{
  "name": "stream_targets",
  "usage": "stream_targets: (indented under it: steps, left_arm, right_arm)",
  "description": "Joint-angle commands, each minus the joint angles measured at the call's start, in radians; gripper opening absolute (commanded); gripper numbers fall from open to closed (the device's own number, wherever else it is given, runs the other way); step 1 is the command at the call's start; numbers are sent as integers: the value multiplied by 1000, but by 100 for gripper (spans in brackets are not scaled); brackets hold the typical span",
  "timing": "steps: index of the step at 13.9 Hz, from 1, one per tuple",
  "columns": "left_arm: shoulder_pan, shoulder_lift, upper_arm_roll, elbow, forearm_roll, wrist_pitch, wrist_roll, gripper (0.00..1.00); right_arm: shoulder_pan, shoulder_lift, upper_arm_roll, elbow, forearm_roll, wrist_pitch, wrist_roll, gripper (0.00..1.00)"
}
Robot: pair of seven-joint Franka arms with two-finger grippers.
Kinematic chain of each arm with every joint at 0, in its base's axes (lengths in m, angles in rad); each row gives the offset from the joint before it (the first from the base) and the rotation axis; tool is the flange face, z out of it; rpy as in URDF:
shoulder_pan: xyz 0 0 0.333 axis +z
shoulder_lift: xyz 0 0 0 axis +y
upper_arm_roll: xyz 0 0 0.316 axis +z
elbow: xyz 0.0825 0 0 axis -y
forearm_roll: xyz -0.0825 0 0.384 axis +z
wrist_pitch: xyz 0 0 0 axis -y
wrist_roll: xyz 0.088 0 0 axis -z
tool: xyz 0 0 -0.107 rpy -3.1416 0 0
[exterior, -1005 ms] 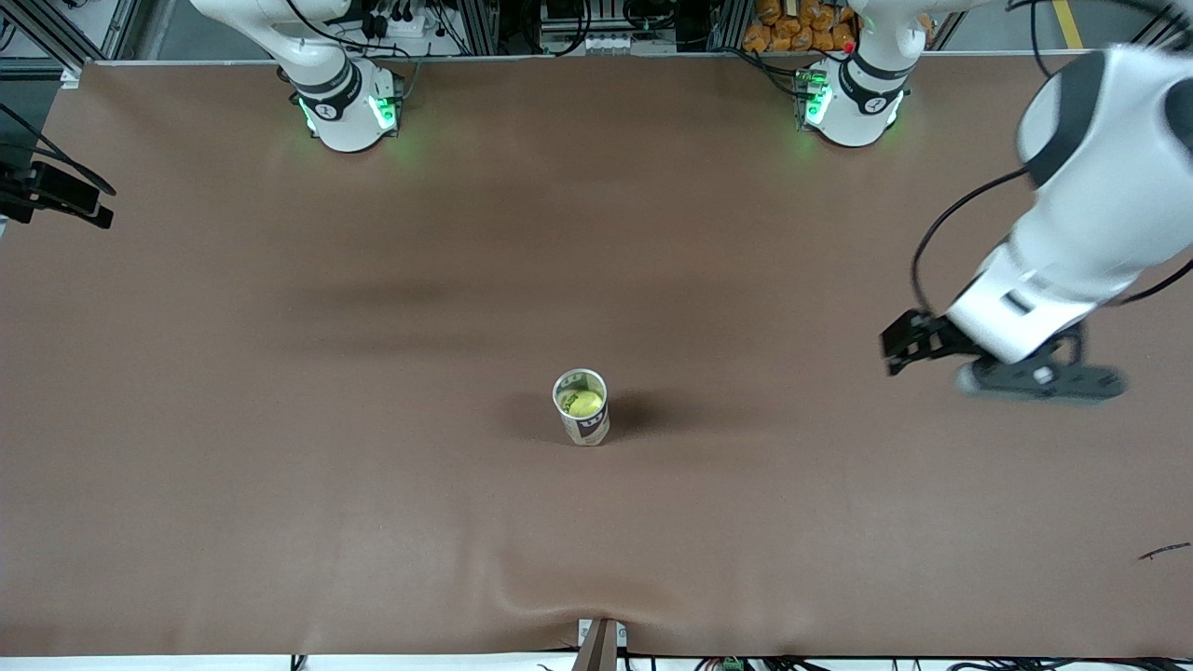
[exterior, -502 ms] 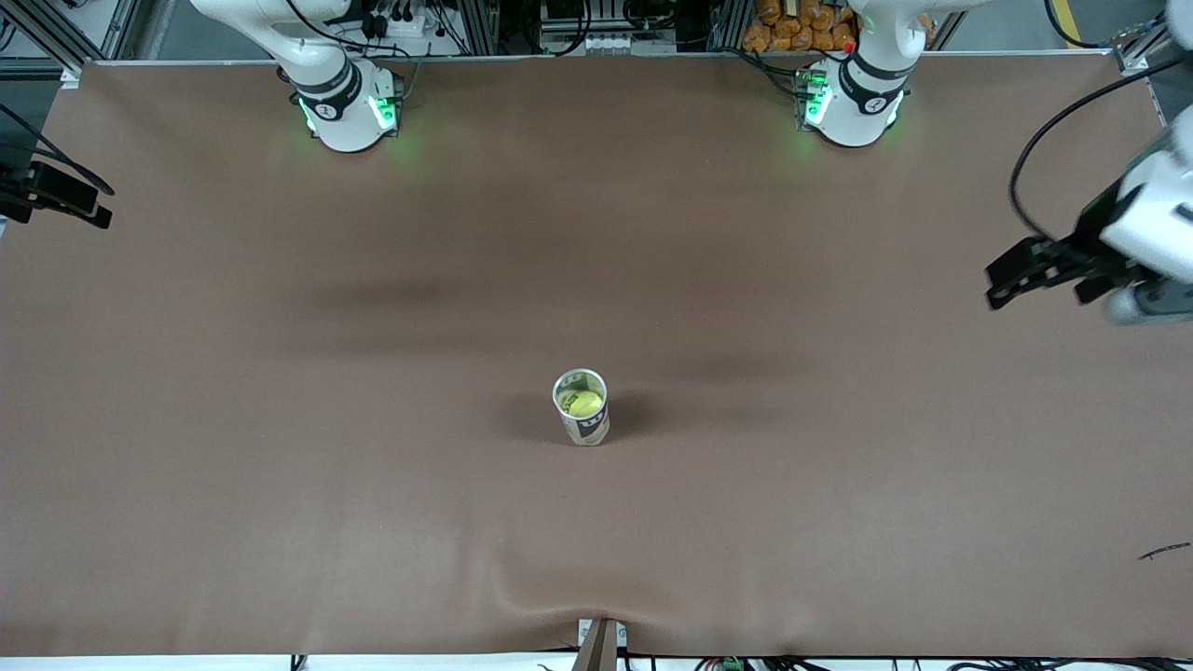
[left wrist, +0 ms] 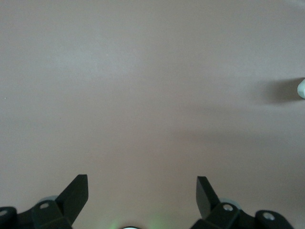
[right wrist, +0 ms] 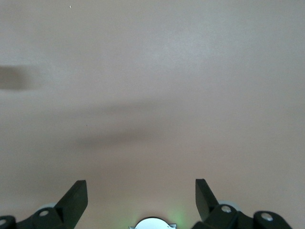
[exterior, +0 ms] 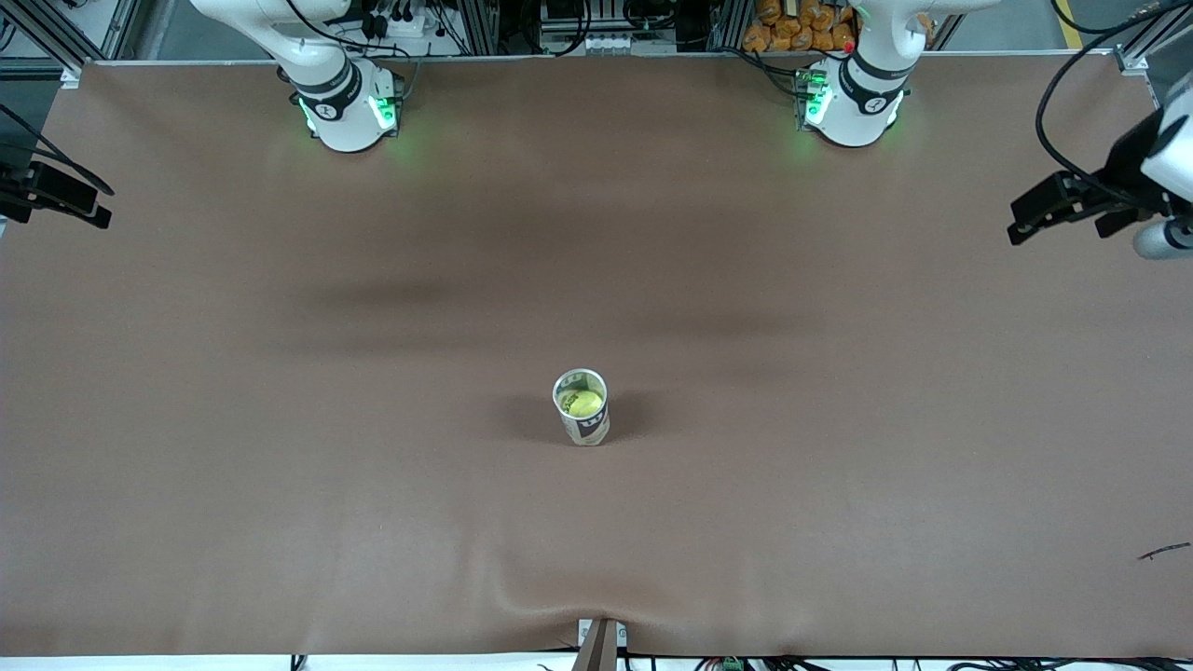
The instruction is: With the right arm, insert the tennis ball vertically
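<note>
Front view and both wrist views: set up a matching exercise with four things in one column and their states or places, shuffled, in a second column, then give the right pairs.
Things:
1. yellow-green tennis ball
2. upright white cylindrical can
3. left gripper
4. right gripper

States or places:
A. open, over the left arm's end of the brown table
B. inside the can
C. open, over the right arm's end of the table
D. standing on the table, mouth up

Pairs: 1-B, 2-D, 3-A, 4-C
</note>
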Motion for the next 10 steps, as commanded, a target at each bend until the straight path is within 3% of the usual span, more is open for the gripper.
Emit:
stream_targets:
  steps: [1, 6, 10]
  left_arm:
    - [-9, -82, 16, -87, -25, 4, 3, 100]
    - [0, -195, 19, -203, -27, 16, -2, 100]
    - [4, -203, 21, -206, -25, 16, 0, 100]
  right_arm:
    - [-4, -1, 0, 4, 1, -2, 3, 100]
    - [2, -1, 1, 4, 1, -2, -6, 100]
    - [-2, -1, 0, 3, -1, 1, -25, 100]
